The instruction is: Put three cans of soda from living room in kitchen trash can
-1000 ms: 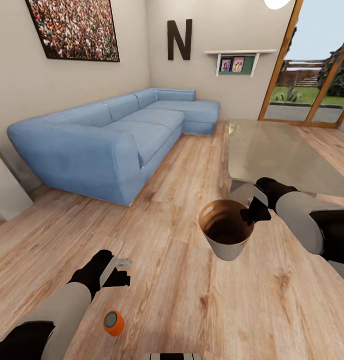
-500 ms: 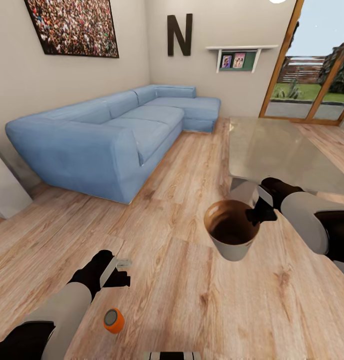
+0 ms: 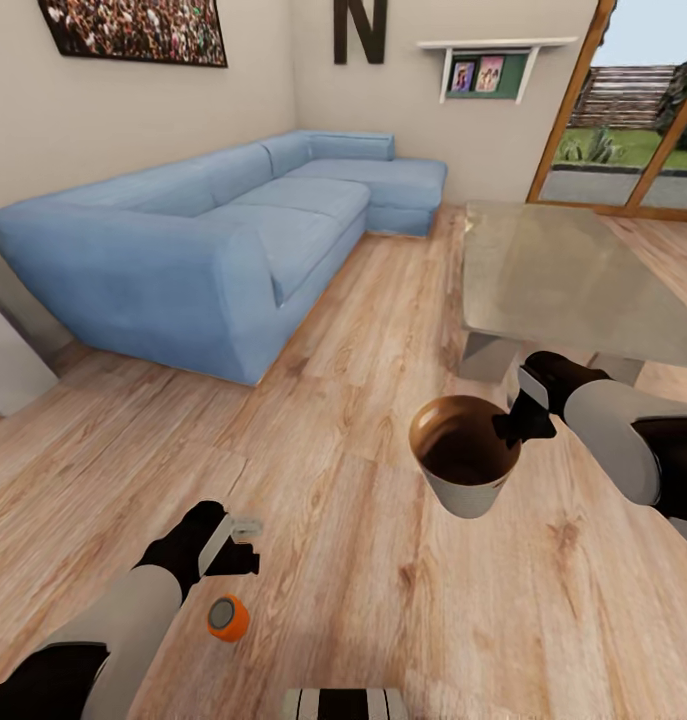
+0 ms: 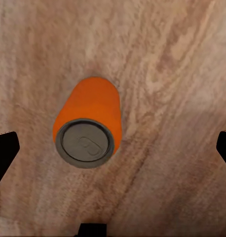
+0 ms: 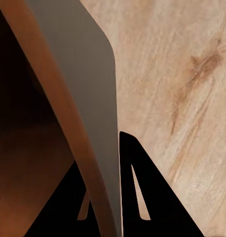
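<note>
You have one orange can (image 3: 227, 617) on the floor (image 3: 383, 600), also seen from the left wrist (image 4: 87, 123). You have one bin (image 3: 465, 468), held up off the floor, its wall seen from the right wrist (image 5: 88, 98). There is one blue sofa (image 3: 213, 240), one glass table (image 3: 573, 280), one wall shelf (image 3: 493, 45) with two small pictures (image 3: 475, 75), one letter N (image 3: 360, 28), and one large framed picture (image 3: 133, 30).
</note>
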{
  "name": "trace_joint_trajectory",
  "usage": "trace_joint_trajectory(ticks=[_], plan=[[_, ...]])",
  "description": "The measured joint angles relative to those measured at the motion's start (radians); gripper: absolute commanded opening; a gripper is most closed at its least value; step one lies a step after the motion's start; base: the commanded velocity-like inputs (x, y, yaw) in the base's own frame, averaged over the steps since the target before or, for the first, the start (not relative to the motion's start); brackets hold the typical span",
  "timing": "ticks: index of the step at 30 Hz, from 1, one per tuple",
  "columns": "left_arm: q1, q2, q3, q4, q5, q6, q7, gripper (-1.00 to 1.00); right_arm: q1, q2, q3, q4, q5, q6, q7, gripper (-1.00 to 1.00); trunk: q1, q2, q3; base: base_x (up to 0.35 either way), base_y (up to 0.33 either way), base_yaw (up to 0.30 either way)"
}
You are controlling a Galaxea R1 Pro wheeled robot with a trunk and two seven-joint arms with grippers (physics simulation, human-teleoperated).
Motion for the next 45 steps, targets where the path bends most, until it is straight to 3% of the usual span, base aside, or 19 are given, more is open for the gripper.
trace_joint_trajectory(ticks=[7,23,29,45], plan=[[0.001,0.005,-0.001,-0.003,0.003,-0.002,0.001,1.00,0.000,0.002,-0.004,0.000,-0.004,0.000,0.001,-1.00,0.003,-0.002,-0.038,0.000,0.000,0.000],[0.002,0.006,-0.002,-0.012,0.005,-0.010,0.001,1.00,0.000,-0.001,-0.011,-0.001,-0.012,0.001,0.002,-1.00,0.003,-0.002,-0.063,0.000,0.063,0.000],[0.003,0.006,-0.003,-0.013,0.006,-0.010,0.000,1.00,0.000,0.000,0.004,0.000,0.002,0.000,-0.001,-1.00,0.003,-0.002,-0.072,0.000,0.005,0.000],[0.002,0.005,-0.001,-0.013,0.006,-0.008,-0.002,1.00,0.000,0.000,-0.005,-0.002,-0.006,0.000,0.001,-1.00,0.010,-0.005,-0.155,0.000,0.000,0.000]])
